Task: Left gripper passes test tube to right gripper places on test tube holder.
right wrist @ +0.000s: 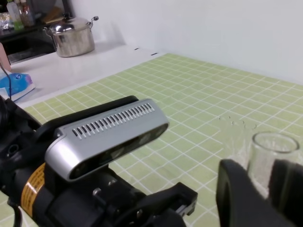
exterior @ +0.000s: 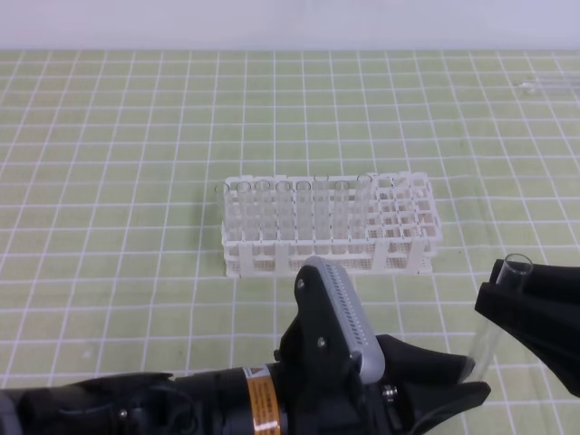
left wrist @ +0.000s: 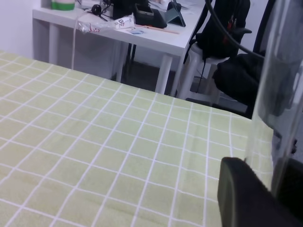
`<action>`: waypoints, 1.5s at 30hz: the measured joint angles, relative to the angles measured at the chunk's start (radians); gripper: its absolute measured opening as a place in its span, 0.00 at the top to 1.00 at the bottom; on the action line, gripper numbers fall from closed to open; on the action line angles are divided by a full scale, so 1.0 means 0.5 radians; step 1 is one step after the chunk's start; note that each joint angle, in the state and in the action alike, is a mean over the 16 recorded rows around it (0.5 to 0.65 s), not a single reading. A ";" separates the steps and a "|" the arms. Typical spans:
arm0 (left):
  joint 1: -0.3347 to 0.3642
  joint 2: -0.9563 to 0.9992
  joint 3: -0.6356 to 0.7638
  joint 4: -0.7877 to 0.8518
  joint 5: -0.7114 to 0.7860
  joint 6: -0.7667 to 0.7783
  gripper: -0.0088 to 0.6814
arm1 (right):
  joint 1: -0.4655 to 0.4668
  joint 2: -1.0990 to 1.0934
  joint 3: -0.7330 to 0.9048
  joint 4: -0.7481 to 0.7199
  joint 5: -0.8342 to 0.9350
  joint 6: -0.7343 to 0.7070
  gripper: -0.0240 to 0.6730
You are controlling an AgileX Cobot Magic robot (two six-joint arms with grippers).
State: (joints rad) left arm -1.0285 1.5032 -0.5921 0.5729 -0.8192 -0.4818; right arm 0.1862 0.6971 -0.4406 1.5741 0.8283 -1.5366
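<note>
A clear test tube stands nearly upright at the lower right, open mouth up. My right gripper, plain black, is shut on its upper part just below the rim; in the right wrist view the test tube sits between its black fingers. My left gripper, with the grey ribbed block and orange label, reaches in from the bottom and holds the tube's lower end. Seen from the left wrist, the test tube rises beside a black finger. The white test tube holder stands mid-table, apart from both grippers.
Several test tubes stand in the holder's left part; its right holes show none. More clear tubes lie on the green checked cloth at the far right. Beyond the table stand a white desk and a chair with bags.
</note>
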 joint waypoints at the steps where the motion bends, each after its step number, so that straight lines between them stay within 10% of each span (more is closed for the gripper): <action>1: 0.000 0.000 0.000 0.000 0.000 0.000 0.81 | 0.000 0.000 0.000 0.000 0.004 -0.001 0.81; 23: 0.018 -0.101 0.000 0.000 0.162 -0.002 0.56 | 0.000 0.000 0.000 -0.018 -0.218 -0.031 0.81; 45: 0.256 -1.570 0.133 -0.032 1.988 -0.005 0.85 | 0.000 0.000 0.002 -0.019 -0.361 -0.082 0.81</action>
State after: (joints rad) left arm -0.9006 0.7182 -0.5258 0.5571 0.1748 -0.4846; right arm 0.1862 0.6971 -0.4398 1.5647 0.6475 -1.5778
